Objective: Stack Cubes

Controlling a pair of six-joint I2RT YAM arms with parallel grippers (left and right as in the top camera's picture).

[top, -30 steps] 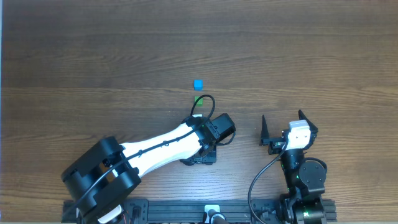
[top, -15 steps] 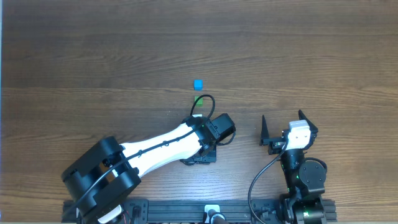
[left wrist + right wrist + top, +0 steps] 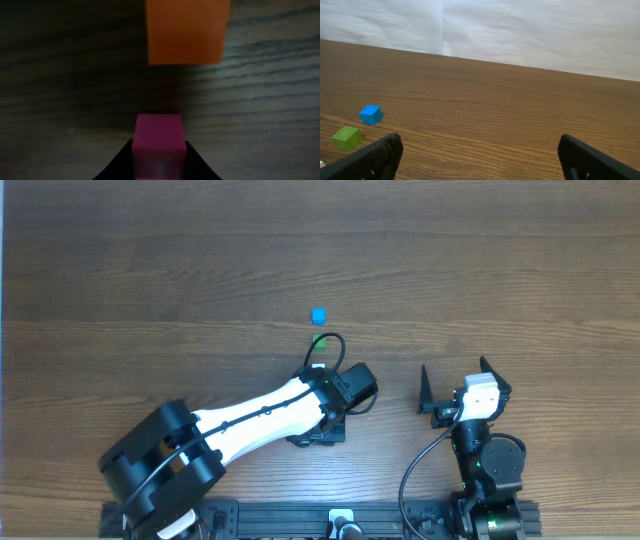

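Fingers [image 3: 121,165] of the left gripper [image 3: 158,148] are closed on a pink cube [image 3: 158,132], one pressed flat against each side face, with the cube's top and front showing between them. Whether the cube rests on the table [image 3: 150,260] or hangs just above it, I cannot tell. Ahead of it, across a strip of bare wood, an orange cube [image 3: 185,30] sits on the table, not touching the pink one. It looks like the likely base for the stack.

These cubes look small, rigid and light, with smooth flat faces, so a firm squeeze should not deform them, though a slick face could slip or twist if the hold is off-centre. The sound hold is the one seen here: two opposite side faces, taken near their middle, leaving the underside free to land flat. Setting one cube on another probably calls for square alignment and a gentle release, since a light block shifts at the slightest nudge.

Farther out, the right gripper [image 3: 456,385] sits near its own base at the table's right side, fingers spread wide and holding nothing. Its wrist view looks across to a blue cube [image 3: 370,114] and a green cube [image 3: 347,137], near each other but apart. From above, the green one lies just past the left arm's wrist and the blue one beyond it.
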